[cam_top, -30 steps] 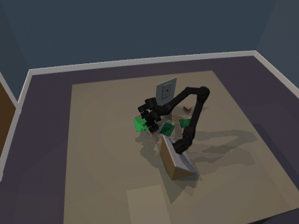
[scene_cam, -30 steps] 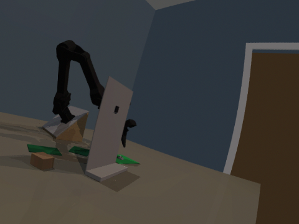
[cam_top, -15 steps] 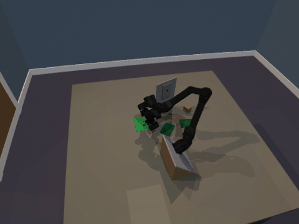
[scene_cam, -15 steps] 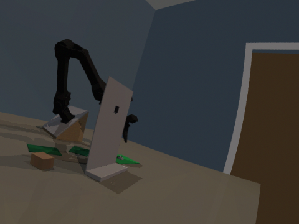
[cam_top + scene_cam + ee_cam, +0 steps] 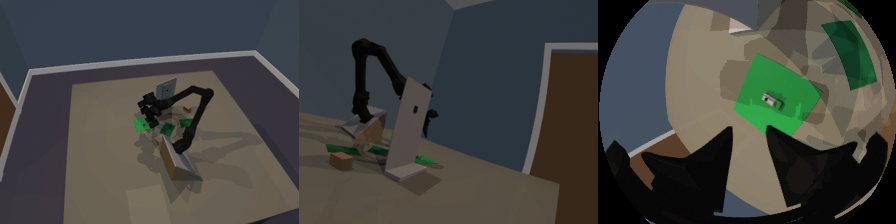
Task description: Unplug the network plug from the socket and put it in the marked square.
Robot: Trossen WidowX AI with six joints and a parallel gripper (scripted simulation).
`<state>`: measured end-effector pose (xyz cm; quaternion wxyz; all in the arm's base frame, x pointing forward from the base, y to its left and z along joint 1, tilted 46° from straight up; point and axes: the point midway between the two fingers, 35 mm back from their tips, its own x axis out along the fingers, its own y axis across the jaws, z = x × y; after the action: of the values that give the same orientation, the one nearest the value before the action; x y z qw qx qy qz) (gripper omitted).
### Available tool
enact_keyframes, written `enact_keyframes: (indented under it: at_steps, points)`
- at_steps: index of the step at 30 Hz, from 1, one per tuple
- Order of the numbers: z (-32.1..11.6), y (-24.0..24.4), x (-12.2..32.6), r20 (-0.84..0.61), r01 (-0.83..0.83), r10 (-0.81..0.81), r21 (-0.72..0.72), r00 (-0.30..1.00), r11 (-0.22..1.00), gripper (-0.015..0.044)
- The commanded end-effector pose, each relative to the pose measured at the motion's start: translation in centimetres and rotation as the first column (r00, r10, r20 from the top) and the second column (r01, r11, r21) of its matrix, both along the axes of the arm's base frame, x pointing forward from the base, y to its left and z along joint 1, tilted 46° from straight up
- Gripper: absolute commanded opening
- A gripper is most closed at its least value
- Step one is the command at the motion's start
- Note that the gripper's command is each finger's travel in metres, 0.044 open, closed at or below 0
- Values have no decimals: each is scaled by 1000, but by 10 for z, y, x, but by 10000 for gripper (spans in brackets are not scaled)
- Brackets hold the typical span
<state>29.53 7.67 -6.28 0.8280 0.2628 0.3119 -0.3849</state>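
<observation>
The small grey-white plug [image 5: 143,123] [image 5: 419,157] [image 5: 772,100] lies on the bright green square [image 5: 138,127] [image 5: 428,161] [image 5: 753,75], inside its edges. The upright panel [image 5: 159,91] [image 5: 405,134] stands behind; its socket [image 5: 167,90] holds no plug, and a dark opening [image 5: 415,109] shows in its back in the exterior view. My gripper [image 5: 748,129] is open and empty, with a gap between its two black fingertips. It hangs above the square, apart from the plug. In the exterior view the panel hides part of the hand.
Two darker green patches [image 5: 167,129] [image 5: 186,122] lie to the right of the bright square in the top view. A small orange-brown block [image 5: 187,108] [image 5: 341,160] lies near the panel. The arm's base is on a wedge-shaped stand [image 5: 170,163] [image 5: 372,130].
</observation>
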Motion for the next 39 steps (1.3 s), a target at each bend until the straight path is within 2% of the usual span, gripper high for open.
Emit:
enact_keyframes:
  at_steps: [1,23,39]
  points:
    - [8,6,1,12,4,-4,4,1000,1000,156]
    - [26,23,-3,2,-1,1,-2,1000,1000,156]
    - [61,64,4,6,-1,1,5,1000,1000,156]
